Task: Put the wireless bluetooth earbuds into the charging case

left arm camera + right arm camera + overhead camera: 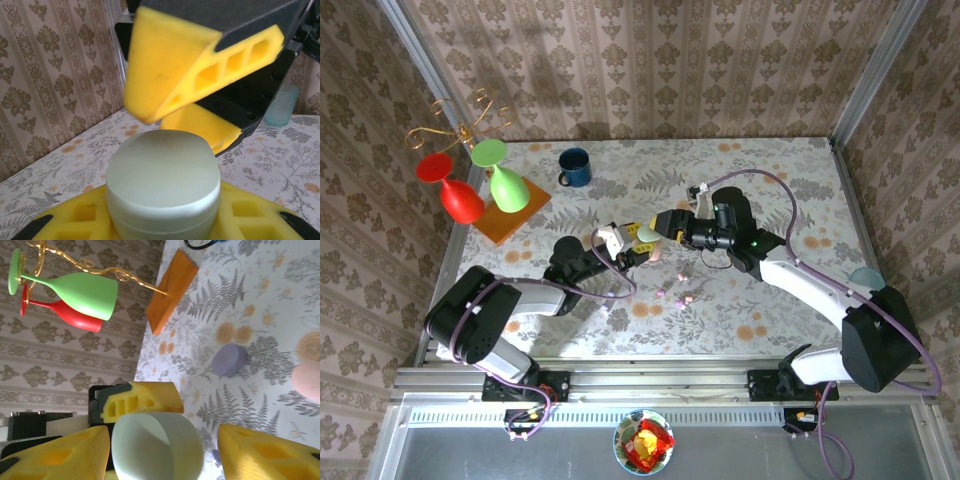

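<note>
Your left tool (165, 216) is clamped tight on the pale green charging case (164, 176), gripping it low on its sides. Your right tool (160, 452) stands partly wide around the same case, with a clear gap on one side. The tiny earbuds (687, 298) lie loose on the worktop (790, 180), just on the near side of both tools.

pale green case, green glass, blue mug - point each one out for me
pale green case (162, 167): left wrist view, flat top
green glass (82, 290): right wrist view, its bowl
blue mug (574, 165): top external view, its open mouth
</note>
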`<state>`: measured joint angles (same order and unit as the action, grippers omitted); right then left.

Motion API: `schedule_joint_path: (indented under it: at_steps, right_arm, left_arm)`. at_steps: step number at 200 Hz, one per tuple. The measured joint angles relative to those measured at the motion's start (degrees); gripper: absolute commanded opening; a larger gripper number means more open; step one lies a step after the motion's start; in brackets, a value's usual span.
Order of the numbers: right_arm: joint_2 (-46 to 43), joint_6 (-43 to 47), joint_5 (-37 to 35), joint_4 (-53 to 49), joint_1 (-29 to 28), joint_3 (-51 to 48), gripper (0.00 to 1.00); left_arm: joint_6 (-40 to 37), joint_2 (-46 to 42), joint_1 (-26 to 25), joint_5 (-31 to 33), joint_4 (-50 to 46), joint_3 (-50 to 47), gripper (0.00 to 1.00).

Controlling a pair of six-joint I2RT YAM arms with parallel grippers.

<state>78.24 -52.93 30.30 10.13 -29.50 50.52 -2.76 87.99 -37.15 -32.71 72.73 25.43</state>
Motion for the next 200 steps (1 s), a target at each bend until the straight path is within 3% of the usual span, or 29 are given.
schedule_joint_path:
  at_steps: [68, 97, 116, 137, 166, 182, 200]
  right_arm:
    - [0.72, -6.84, 3.45, 8.20, 0.98, -3.82, 0.40]
    - [0.76, -7.39, 4.48, 10.58, 1.66, -4.42, 0.24]
    - [0.76, -7.82, 4.72, 12.44, 2.16, -4.98, 0.20]
    - [0.76, -7.96, 4.68, 13.38, 2.36, -5.44, 0.17]
    - [0.74, -7.91, 4.57, 13.99, 2.71, -6.05, 0.16]
    - [0.74, -7.74, 4.46, 13.99, 3.15, -6.14, 0.16]
    - [0.74, -7.30, 4.24, 13.94, 4.46, -6.14, 0.16]
  left_arm:
    - [0.00, 0.00, -0.33, 0.07, 0.24, 0.17, 0.14]
    - [0.07, 0.02, -0.33, 0.55, 0.68, 0.59, 0.15]
    - [0.15, 0.17, -0.33, 0.70, 0.63, 1.11, 0.18]
    - [0.15, 0.50, -0.33, 0.85, 0.68, 1.33, 0.31]
    - [-0.04, 0.57, -0.35, 0.83, 0.57, 1.33, 0.57]
    - [-0.22, 0.57, -0.33, 0.94, 0.57, 1.33, 0.79]
    - [-0.61, 0.55, -0.33, 1.33, 0.68, 1.01, 0.93]
